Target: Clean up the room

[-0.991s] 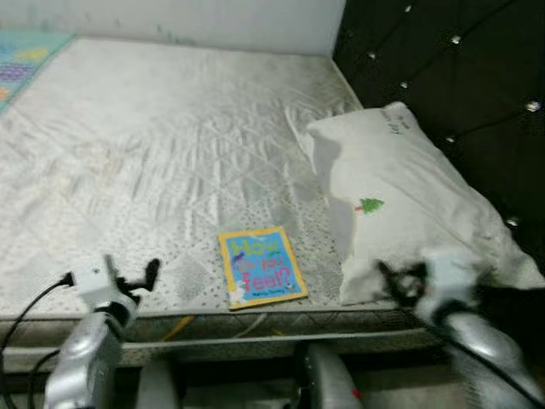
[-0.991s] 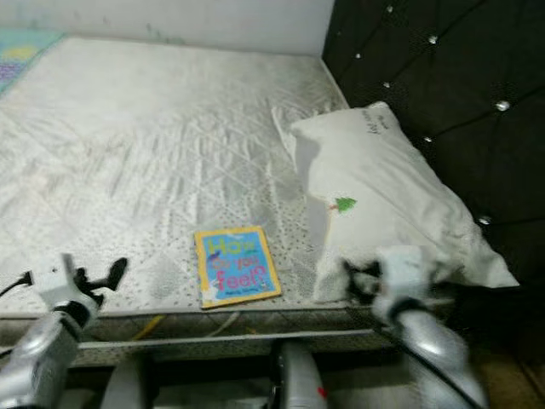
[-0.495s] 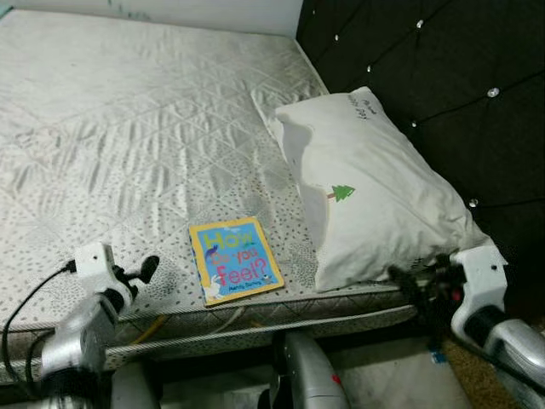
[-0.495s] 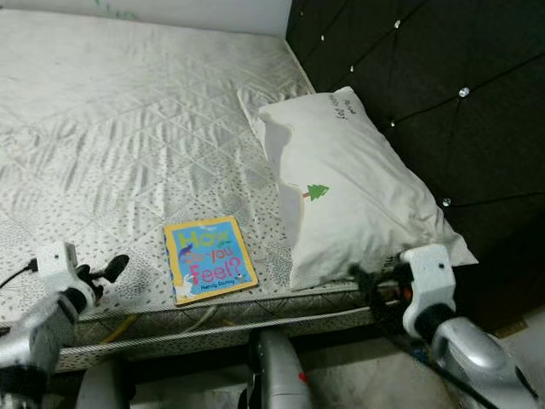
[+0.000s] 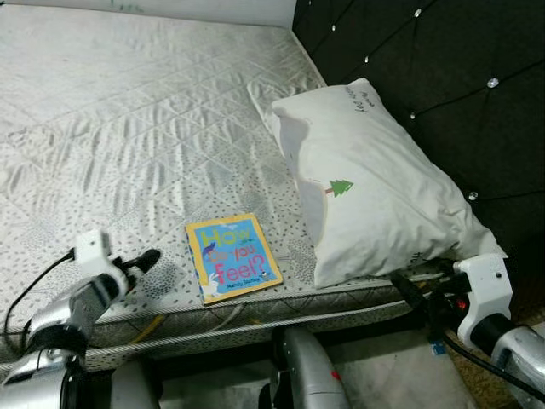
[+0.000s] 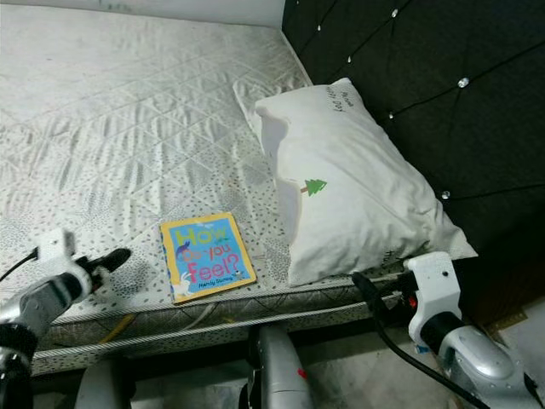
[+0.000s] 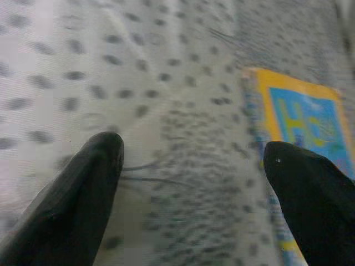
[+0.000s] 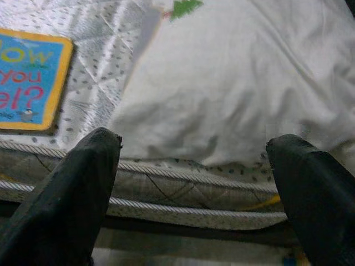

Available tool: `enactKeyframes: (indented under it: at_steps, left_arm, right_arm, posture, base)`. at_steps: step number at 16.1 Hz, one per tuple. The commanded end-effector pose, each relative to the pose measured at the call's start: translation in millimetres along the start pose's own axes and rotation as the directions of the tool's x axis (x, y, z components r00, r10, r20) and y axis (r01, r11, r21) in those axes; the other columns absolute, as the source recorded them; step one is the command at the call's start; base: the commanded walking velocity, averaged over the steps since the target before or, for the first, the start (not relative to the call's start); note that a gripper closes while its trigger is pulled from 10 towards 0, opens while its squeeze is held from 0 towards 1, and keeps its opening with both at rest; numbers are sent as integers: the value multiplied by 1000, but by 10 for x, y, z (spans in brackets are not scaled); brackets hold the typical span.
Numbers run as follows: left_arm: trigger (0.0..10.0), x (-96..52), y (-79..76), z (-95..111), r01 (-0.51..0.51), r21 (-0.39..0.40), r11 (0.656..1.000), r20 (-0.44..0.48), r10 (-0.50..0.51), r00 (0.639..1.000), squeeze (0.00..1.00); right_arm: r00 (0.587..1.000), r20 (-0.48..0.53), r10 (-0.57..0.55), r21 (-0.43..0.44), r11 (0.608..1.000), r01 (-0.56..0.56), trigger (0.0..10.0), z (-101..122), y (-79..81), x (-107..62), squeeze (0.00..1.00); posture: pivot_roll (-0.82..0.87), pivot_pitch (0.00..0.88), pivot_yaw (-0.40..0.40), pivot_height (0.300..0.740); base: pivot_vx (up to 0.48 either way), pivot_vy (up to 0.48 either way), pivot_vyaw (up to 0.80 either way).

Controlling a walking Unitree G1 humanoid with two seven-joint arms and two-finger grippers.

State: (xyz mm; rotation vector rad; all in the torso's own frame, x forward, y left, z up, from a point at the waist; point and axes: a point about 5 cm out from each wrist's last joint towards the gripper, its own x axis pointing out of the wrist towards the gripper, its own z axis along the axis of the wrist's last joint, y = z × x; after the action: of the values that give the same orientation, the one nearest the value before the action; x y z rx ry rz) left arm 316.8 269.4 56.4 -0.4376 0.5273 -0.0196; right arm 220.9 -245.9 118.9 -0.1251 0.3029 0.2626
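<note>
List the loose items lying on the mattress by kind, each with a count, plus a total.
Book: 1
Pillow: 1
Total: 2

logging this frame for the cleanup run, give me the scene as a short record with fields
surface: bare quilted mattress
book: children's book flat near the mattress front edge, cover up
pillow: white pillow beside the book, against the dark tufted headboard
left gripper: open, low over the mattress beside the book, holding nothing
right gripper: open, at the mattress edge in front of the pillow, holding nothing
</note>
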Motion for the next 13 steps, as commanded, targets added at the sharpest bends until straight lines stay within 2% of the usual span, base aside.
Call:
enactKeyframes:
  at_steps: [1, 3, 6, 13]
  left_arm:
    - [10000, 41, -77, -68, 41, -1, 999, -45, -41, 998, 0]
    - [10000, 136, -300, -173, 137, 20, 990, -105, -134, 985, 0]
    - [10000, 223, -525, -289, 205, -6, 979, -154, -204, 967, 0]
    - [10000, 239, -557, -323, 205, -21, 979, -161, -206, 965, 0]
  right_arm:
    - [1000, -2, -26, -5, 1000, 26, 10000, -17, -68, -11, 0]
    - [999, 19, -28, -12, 1000, 28, 10000, 47, -68, 7, 0]
    - [998, 55, -24, -28, 999, 25, 10000, 165, 1, 20, 0]
    - [998, 66, -19, -36, 999, 22, 10000, 206, 35, 17, 0]
  posture:
    - [-273, 121, -163, 575]
    - [-275, 117, -157, 575]
    - [-282, 110, -152, 575]
    - [-291, 110, -151, 575]
  base:
    - [0, 0, 0]
    - [0, 0, 0]
    - [0, 0, 0]
    - [0, 0, 0]
